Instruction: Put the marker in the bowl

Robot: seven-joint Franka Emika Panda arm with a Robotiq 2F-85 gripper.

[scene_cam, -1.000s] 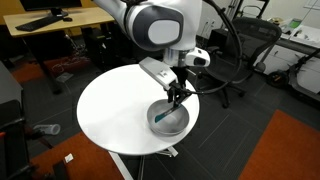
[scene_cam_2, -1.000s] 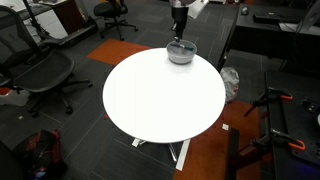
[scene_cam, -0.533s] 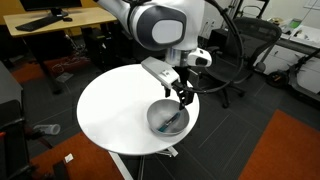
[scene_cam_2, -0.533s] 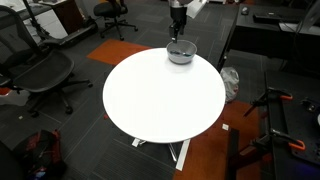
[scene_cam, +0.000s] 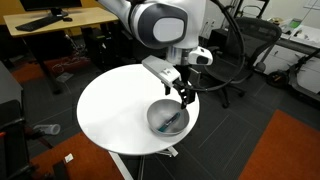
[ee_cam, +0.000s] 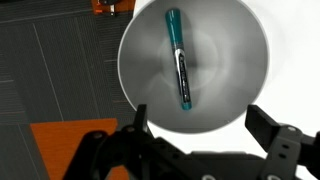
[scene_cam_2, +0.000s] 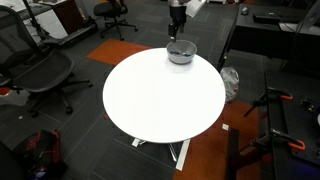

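claw (scene_cam: pixel 186 99) risen, marker (ee_cam: pixel 179 58) apparently released into bowl (ee_cam: pixel 232 62)

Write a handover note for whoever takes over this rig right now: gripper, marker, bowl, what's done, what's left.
Gripper: open and empty, hanging above the bowl, fingers spread wide in the wrist view.
Marker: lying flat inside the bowl, clear of the fingers.
Bowl: upright near the edge of the round white table.
Done: the marker is in the bowl and released.
Left: probably nothing but lifting the arm clear; no further grasp looks needed.
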